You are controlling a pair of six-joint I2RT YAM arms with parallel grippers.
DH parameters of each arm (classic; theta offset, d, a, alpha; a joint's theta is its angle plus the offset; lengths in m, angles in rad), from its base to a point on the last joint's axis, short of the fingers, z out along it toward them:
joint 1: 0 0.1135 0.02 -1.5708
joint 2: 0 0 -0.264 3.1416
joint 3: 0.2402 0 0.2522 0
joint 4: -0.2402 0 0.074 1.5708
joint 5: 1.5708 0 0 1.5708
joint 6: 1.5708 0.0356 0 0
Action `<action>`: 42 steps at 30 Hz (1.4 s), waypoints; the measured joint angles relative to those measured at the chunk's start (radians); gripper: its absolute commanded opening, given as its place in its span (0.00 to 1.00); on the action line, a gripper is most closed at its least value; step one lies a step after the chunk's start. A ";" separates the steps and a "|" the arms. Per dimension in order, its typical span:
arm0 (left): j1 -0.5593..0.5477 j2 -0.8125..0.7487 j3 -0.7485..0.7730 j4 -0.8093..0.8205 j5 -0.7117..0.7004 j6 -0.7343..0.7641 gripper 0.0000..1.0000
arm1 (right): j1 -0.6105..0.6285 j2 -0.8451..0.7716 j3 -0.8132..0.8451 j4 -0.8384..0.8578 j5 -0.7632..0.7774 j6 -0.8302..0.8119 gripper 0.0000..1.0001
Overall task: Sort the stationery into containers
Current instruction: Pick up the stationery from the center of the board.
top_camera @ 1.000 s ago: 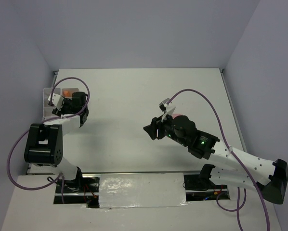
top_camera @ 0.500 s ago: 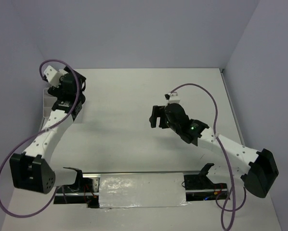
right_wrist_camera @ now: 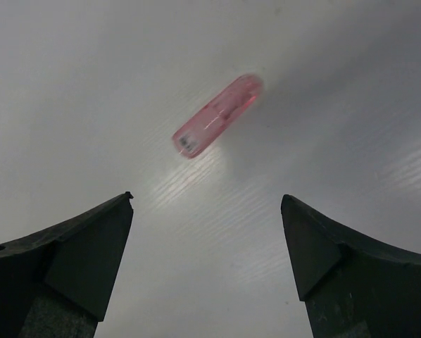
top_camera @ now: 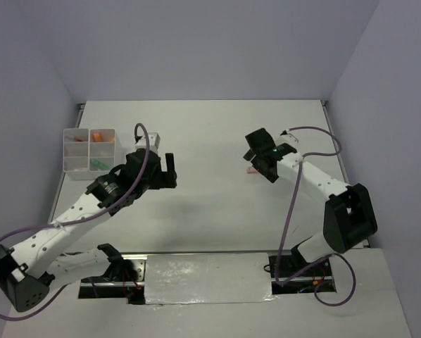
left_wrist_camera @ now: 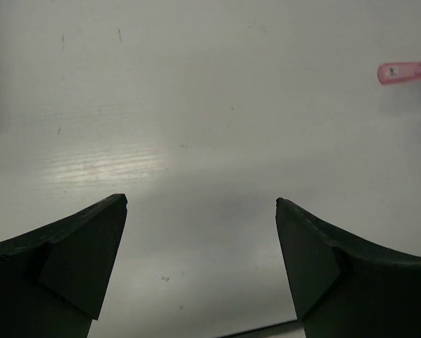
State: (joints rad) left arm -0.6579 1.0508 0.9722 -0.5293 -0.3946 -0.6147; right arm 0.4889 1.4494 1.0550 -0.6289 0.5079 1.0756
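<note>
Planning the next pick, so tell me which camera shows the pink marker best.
Right wrist: the pink marker lies whole and large, mid-frame. Left wrist shows it small, near the upper right corner. Top external shows only a pink sliver beside the right gripper.

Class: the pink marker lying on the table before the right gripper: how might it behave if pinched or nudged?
The pink marker looks rounded and lies on its side, so a sideways nudge would probably roll it. Its glossy plastic may slip in the open right gripper. Small and rigid-looking, it is likely light.
</note>
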 measured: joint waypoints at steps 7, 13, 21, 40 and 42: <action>-0.025 -0.216 -0.023 -0.097 -0.035 0.077 0.99 | -0.116 0.217 0.104 -0.145 0.018 0.229 0.88; -0.022 -0.263 -0.082 -0.103 -0.014 0.112 0.99 | -0.150 0.378 0.200 -0.198 -0.006 0.294 0.86; -0.022 -0.269 -0.105 -0.098 0.039 0.123 0.99 | -0.182 0.465 0.238 -0.200 -0.042 0.295 0.76; -0.022 -0.304 -0.105 -0.098 0.060 0.141 0.99 | -0.197 0.504 0.279 -0.214 -0.092 0.266 0.68; -0.022 -0.304 -0.105 -0.098 0.060 0.141 0.99 | -0.197 0.504 0.280 -0.216 -0.098 0.271 0.66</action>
State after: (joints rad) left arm -0.6796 0.7464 0.8673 -0.6270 -0.3344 -0.4736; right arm 0.2916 1.9530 1.3346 -0.8448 0.4099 1.3468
